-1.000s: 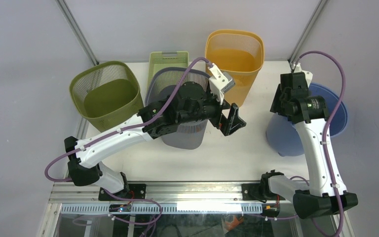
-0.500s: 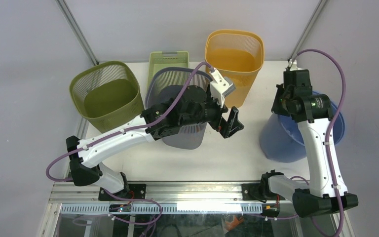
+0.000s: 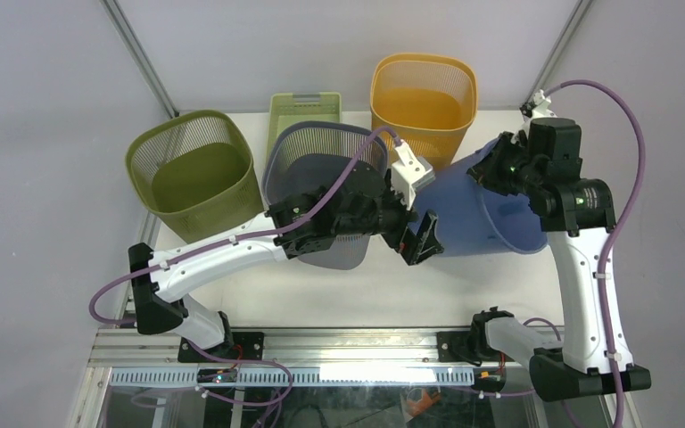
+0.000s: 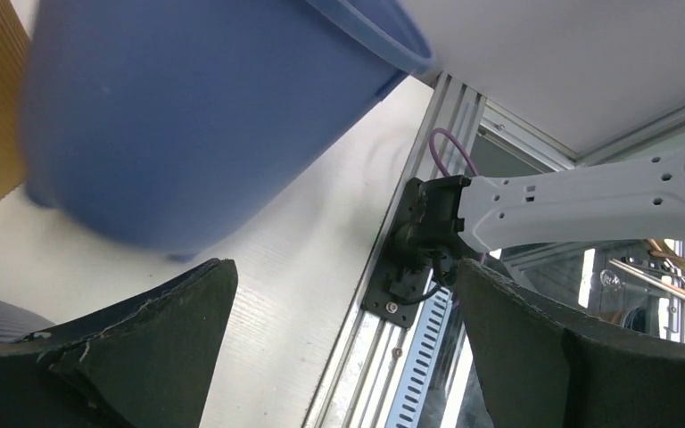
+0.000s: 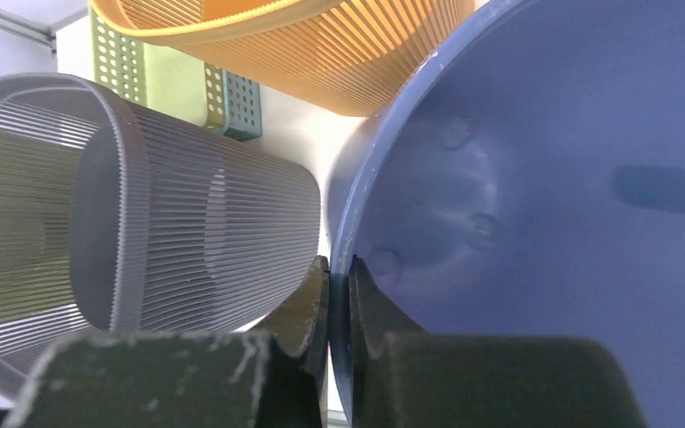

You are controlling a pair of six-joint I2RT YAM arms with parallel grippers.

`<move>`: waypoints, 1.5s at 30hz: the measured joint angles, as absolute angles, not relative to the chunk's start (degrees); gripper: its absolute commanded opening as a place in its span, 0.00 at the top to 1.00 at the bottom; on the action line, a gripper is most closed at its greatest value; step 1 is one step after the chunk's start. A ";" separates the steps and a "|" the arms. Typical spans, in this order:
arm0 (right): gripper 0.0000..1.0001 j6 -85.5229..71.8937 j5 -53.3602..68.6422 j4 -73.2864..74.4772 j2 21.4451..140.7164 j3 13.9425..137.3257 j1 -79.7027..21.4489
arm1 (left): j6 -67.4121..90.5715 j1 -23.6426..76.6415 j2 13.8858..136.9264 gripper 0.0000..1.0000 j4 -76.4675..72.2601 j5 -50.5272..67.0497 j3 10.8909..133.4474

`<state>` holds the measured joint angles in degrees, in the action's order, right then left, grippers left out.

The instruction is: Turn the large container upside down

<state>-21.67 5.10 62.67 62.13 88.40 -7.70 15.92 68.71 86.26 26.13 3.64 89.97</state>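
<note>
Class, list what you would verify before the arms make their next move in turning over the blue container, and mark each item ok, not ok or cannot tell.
1. Right gripper shut on the rim of the blue container: ok.
2. Left gripper open, with the container's base ahead of it, not between the fingers: ok.
3. Container upside down: not ok, it is only tipped sideways.
4. Container apart from the orange basket: cannot tell, they are close.
5. Visible inside of the container holds nothing: ok.
</note>
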 measured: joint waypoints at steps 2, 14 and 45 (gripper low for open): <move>1.00 -22.98 5.26 61.95 61.30 88.33 -7.70 | 16.23 68.99 87.05 0.01 26.13 3.86 89.80; 1.00 -27.68 0.75 58.33 54.00 80.20 -6.90 | 18.72 68.95 92.75 0.01 26.13 -2.94 88.42; 0.39 -35.51 -0.95 43.35 41.71 54.35 -5.80 | 27.68 59.64 77.47 0.01 25.65 -16.16 71.50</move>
<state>-35.51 -0.95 43.35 41.71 54.35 -5.80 27.68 59.64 77.47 25.65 -16.16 71.50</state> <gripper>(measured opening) 0.307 0.989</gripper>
